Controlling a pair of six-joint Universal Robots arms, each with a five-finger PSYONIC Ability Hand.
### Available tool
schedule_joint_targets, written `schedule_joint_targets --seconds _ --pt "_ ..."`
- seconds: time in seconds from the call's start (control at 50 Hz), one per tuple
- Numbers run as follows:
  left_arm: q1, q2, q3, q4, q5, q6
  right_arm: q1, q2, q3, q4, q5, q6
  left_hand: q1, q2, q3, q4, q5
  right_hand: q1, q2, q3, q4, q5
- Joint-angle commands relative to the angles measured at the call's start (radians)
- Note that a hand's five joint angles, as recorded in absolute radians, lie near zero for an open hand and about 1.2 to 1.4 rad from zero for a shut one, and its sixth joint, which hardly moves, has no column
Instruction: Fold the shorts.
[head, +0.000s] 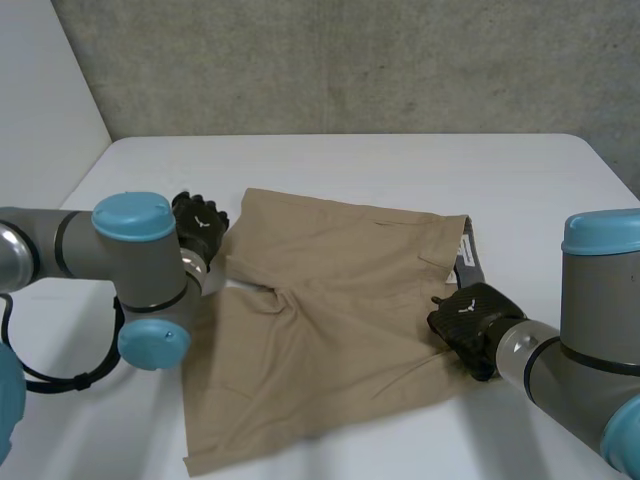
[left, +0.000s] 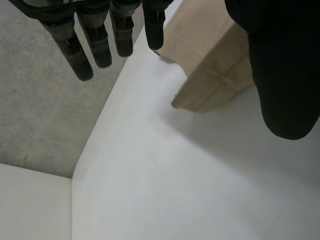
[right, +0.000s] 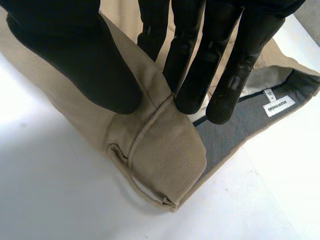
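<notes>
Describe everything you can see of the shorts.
The shorts are tan, of a twill-looking weave, spread flat on the white table, legs toward the robot's left, waistband toward its right. The waistband's grey lining, with a white label, shows at that end. The right hand pinches a bunched waistband corner between fingers and thumb. The left hand is open by a leg's hem corner, not gripping it.

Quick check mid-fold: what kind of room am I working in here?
Probably a robotics lab or test cell rather than a home: a bare concrete wall behind a plain white table, with tan shorts laid out on it.
</notes>
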Motion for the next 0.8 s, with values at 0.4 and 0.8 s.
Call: schedule_joint_targets --seconds 0.4,0.8 --pt "0.005 0.645 -0.498 -0.559 0.210 -0.631 -0.014 0.046 -0.134 -0.064 0.000 0.250 0.104 0.046 0.036 0.049 0.047 0.412 0.215 0.193 0.203 0.230" --pt "-0.013 0.414 -0.419 -0.390 0.210 -0.666 -0.012 0.045 -0.137 -0.098 0.005 0.239 1.163 1.105 1.096 1.108 1.106 0.412 0.215 0.193 0.203 0.230"
